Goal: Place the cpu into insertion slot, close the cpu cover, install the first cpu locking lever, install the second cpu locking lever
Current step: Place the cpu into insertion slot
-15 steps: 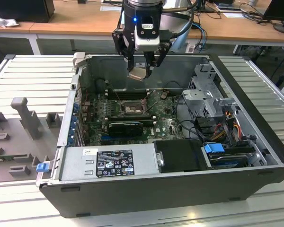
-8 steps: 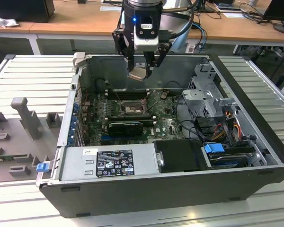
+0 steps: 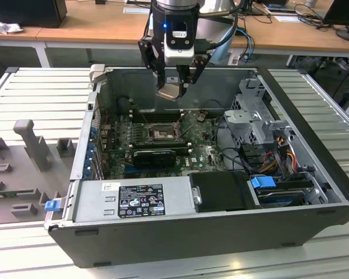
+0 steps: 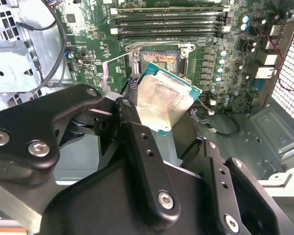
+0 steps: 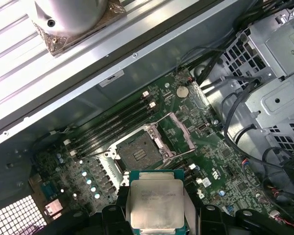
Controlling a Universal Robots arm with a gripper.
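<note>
My gripper (image 3: 172,88) hangs over the open computer case, shut on the cpu (image 3: 169,92) by its edges. In both wrist views the cpu (image 5: 156,200) (image 4: 164,100) shows its pale silver face with a green rim between the black fingers (image 4: 137,142). The insertion slot (image 5: 137,154) (image 4: 159,59) (image 3: 161,135) lies bare on the green board, some way below the cpu. The cpu cover (image 5: 175,137), a thin metal frame, stands swung open beside the slot.
Long black memory slots (image 5: 112,128) run beside the socket. A black graphics card (image 3: 154,156), the power supply (image 3: 134,200), a drive cage (image 3: 256,110) and cables (image 3: 279,157) crowd the case. A grey tray with holders rests outside on the ribbed table.
</note>
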